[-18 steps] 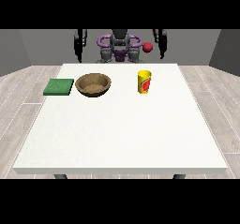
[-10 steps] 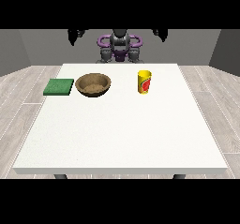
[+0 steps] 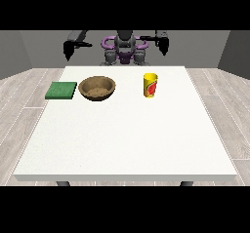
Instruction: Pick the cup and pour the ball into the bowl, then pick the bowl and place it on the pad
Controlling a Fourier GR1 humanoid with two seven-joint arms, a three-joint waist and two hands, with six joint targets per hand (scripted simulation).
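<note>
Standing upright on the white table [image 3: 127, 139], the yellow cup [image 3: 150, 85] with its red mark sits just to the right of the brown bowl [image 3: 97, 88], on the half of the table nearer the robot. Both hands hang below the robot's shoulder level, well behind and above the cup and touching nothing. The hand at the view's right [image 3: 163, 45] hangs beyond the table's far edge, slightly right of the cup; the hand at the view's left [image 3: 69, 50] hangs well apart from it, farther left than the bowl. I cannot tell how the fingers of either hand lie, as they are too small and dark.

Left of the bowl, just beside it, the green pad [image 3: 61, 90] lies flat. Nothing stands between the cup and the bowl, nor between the bowl and the pad. The bowl's inside shows only its brown surface. The cup's contents are hidden from this angle.
</note>
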